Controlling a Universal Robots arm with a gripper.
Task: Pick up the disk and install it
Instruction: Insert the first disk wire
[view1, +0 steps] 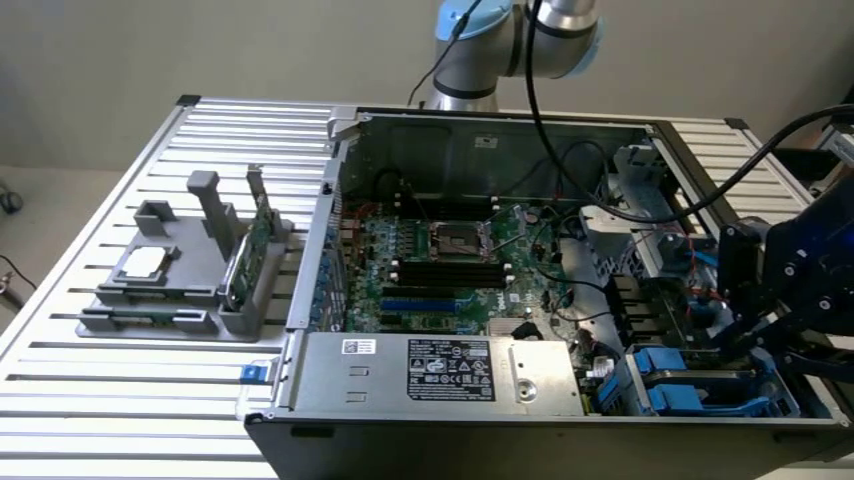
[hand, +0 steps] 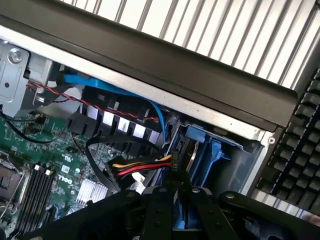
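A slatted metal table (view1: 120, 410) is carrying one open computer case (view1: 534, 435). I am hovering the single claw (hand: 176, 192) over its drive bay, and it is standing nearly closed, though I cannot tell whether it is gripping anything. The one disk (hand: 202, 150) is sitting just ahead of the claw. I am judging it stiff, fairly heavy and shock-sensitive, so it is best taken by the blue carrier's sides.

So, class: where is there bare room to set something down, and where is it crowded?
Bare slatted table lies before and behind the grey fixture, at the exterior view's left. Crowded: the computer case corner around the tool, with cables.
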